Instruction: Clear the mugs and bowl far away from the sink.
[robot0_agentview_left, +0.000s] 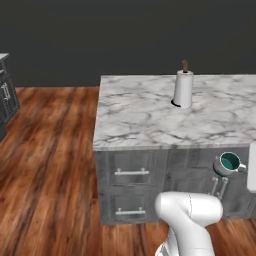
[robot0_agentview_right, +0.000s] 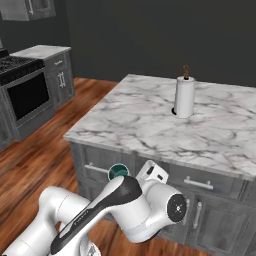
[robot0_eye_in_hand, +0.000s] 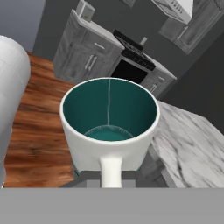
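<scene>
Pale grey mug with teal inside (robot0_agentview_left: 229, 163) is held up in the air in front of the island's grey drawer fronts, above the level of the marble top, at the right of the left base view. Its handle points right there. In the right base view only its teal rim (robot0_agentview_right: 119, 171) peeks above the arm's dark joint, in front of the cabinet. Hand view: mug (robot0_eye_in_hand: 109, 127) sits close to the camera, opening facing it, white handle pointing down toward the gripper (robot0_eye_in_hand: 111, 183). Handle runs down between the two dark finger tips, which look pinched on it; actual contact is cut off at the picture's bottom edge.

White-and-grey marble bench (robot0_agentview_left: 150, 115) carries a white paper towel roll on a brown-tipped holder (robot0_agentview_left: 183, 89), upright, near the back middle, well apart from the mug. Same roll (robot0_agentview_right: 184, 96) in the right base view. Black oven with stove top (robot0_agentview_right: 27, 95) stands at far left on the wood floor (robot0_agentview_left: 45, 165).
</scene>
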